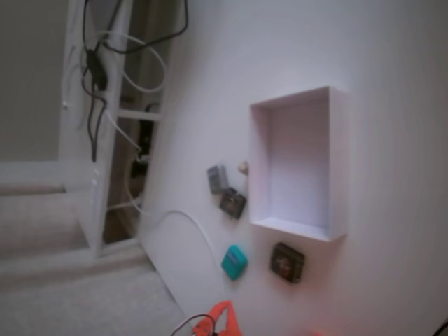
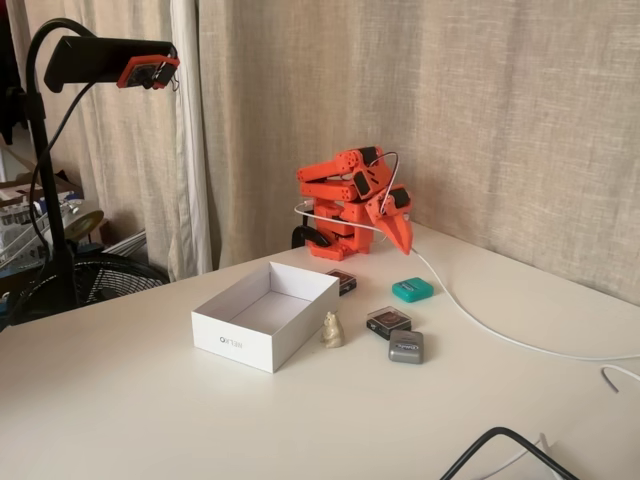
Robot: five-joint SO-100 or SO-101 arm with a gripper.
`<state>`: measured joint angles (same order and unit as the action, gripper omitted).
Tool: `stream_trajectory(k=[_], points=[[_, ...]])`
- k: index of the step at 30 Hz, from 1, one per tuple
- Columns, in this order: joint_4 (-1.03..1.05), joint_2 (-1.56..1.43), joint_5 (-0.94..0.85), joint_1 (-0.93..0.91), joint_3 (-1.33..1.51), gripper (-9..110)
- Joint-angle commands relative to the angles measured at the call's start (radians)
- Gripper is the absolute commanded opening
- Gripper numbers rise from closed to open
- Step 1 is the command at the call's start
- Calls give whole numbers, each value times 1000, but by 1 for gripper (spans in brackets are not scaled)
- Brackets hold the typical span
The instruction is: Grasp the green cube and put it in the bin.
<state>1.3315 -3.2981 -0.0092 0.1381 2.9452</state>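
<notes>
Black cable (image 2: 500, 445) crosses the table's near edge. Grey block (image 2: 405, 347), dark block (image 2: 388, 321) and figurine (image 2: 332, 330) sit near cube (image 2: 412, 290) and bin (image 2: 240, 340). Bin lettering unreadable; gripper (image 2: 400, 235) jaws are shut.

The bin (image 2: 262, 331) looks like thin white card, flat and not shiny. The green cube (image 2: 412, 290) looks like smooth plastic with soft round corners. The table (image 2: 150, 420) is white and smooth, with a dull shine. The arm (image 2: 345, 195) is bright orange plastic (a bit shiny), and so is its gripper (image 2: 403, 240). The curtain (image 2: 480, 120) is rough woven cloth. The white cable (image 2: 490, 330) looks smooth and rubbery. The grey block (image 2: 406, 347) looks dull.
</notes>
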Motion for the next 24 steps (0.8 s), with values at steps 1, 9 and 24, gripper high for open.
stream_trajectory(k=[1, 9, 24], points=[[3, -11, 6, -8, -3, -8], [3, -11, 6, -8, -3, -8], [-195, 359, 12, 100, -331, 1]])
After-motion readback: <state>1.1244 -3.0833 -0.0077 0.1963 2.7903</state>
